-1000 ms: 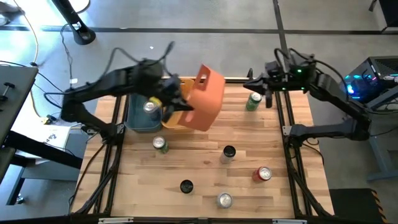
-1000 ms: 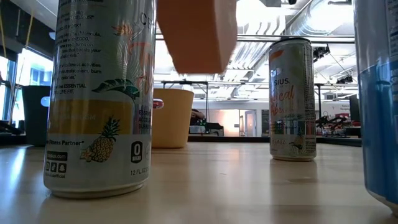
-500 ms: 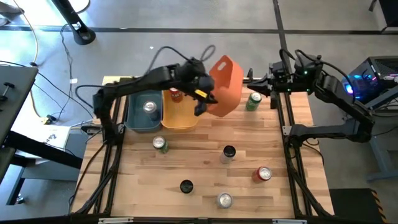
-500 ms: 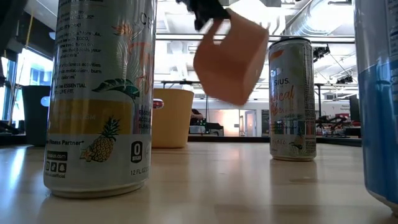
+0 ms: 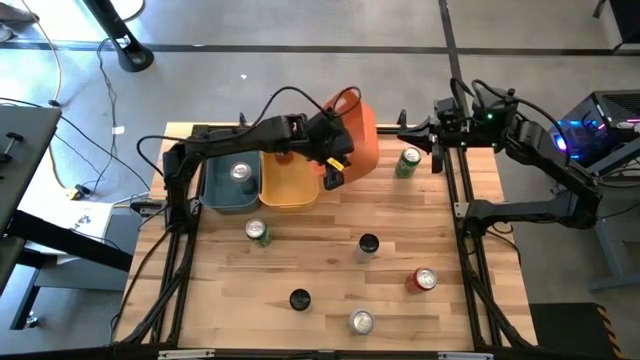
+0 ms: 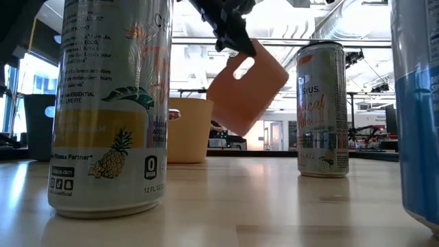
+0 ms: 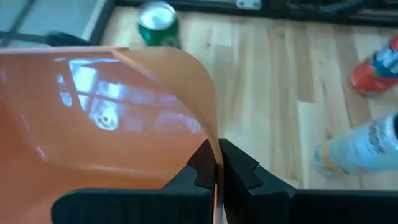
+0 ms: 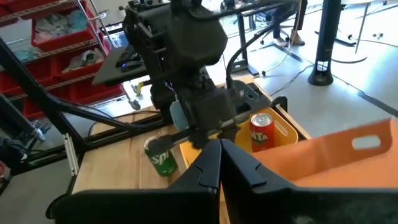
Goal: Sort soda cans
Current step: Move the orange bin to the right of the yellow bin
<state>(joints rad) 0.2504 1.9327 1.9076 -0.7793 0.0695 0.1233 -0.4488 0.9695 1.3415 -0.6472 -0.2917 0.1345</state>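
My left gripper [image 5: 335, 168] is shut on the orange bin [image 5: 355, 135], which hangs tilted above the table's far middle, to the right of the yellow bin [image 5: 290, 182]. A red can [image 5: 283, 152] stands in the yellow bin. A silver can [image 5: 240, 172] stands in the teal bin [image 5: 213, 190]. On the table stand a green can [image 5: 408, 160] at the far right, another green can [image 5: 258, 232], two black cans [image 5: 368, 245] [image 5: 299, 298], a red can [image 5: 424, 280] and a silver can [image 5: 361, 321]. My right gripper [image 5: 402, 128] waits shut at the far right edge, holding nothing. My left gripper pinches the orange bin's thin wall at its rim [image 7: 212, 146], one finger inside the bin and one outside. In the low view the hold is at the bin's upper edge, just above the handle slot [image 6: 241, 66]. The bin hangs tilted below the fingers, clear of the table.
The two other bins stand side by side at the far left. The low view has tall cans close in front [image 6: 110, 103] [image 6: 322, 110]. Bare wood lies between the yellow bin and the far green can, under the hanging orange bin.
My left gripper has carried the orange bin down and toward the table's right edge, from over the yellow bin to just past that bin's right side. The wrist has rolled and the bin has turned with it. It is still tilted and clear of the table.
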